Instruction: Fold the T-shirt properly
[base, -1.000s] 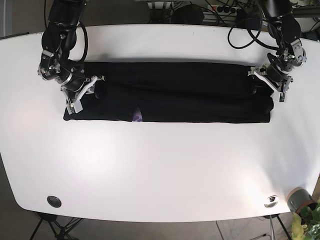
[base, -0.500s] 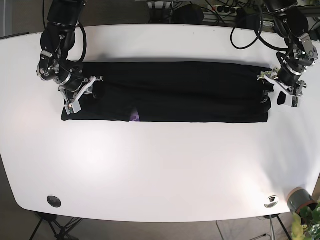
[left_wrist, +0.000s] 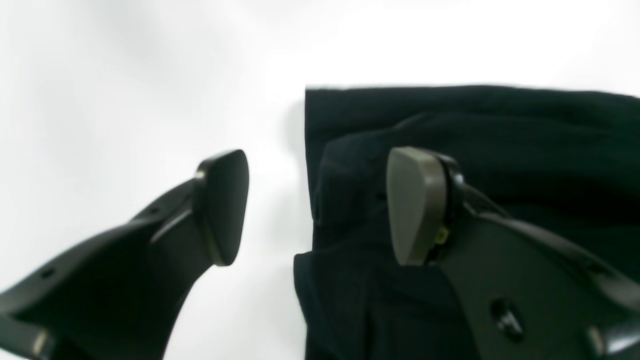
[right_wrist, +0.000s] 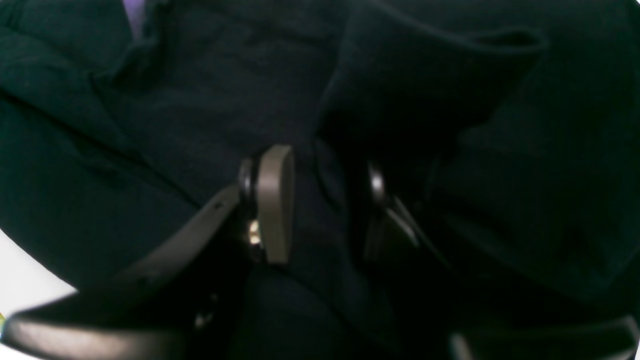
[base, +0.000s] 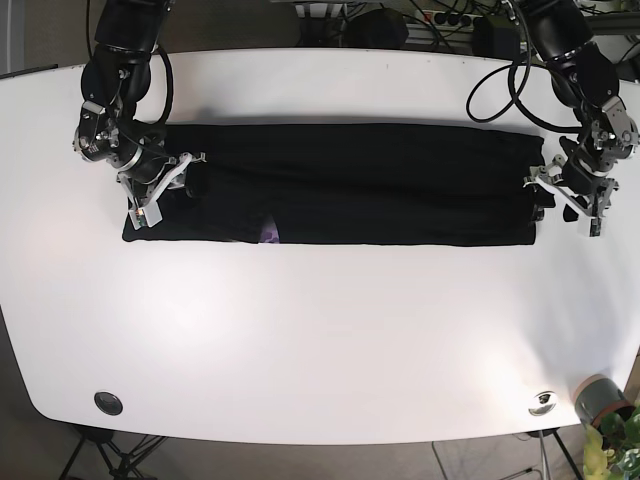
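Left wrist view: the left gripper (left_wrist: 317, 207) has its two black fingers with grey-green pads spread wide apart, nothing between them but air. One pad (left_wrist: 222, 205) hangs over bare white tabletop (left_wrist: 125, 90); the other pad (left_wrist: 415, 205) sits over the end of the black folded T-shirt (left_wrist: 450, 130), whose layered edge runs straight down between them. This close look shows the shirt's end as stacked folds with a small bulge, which the overhead camera renders only as a flat dark edge.

In the right wrist view, the right gripper (right_wrist: 325, 205) is pressed into the dark cloth (right_wrist: 150, 125), and a ridge of fabric stands between its fingers, which are clamped on that fold. A sliver of purple print shows at the top left, and a corner of white surface at the lower left.

The base view alone gives the whole layout: the shirt (base: 350, 185) lies as a long dark band across the far half of the tabletop (base: 320, 340), parallel to the far edge. The left gripper (base: 570, 200) sits at the band's end near the table's right edge, its arm reaching down from the far right corner. The right gripper (base: 160, 185) is on the opposite end, its arm bent down from the far left corner.
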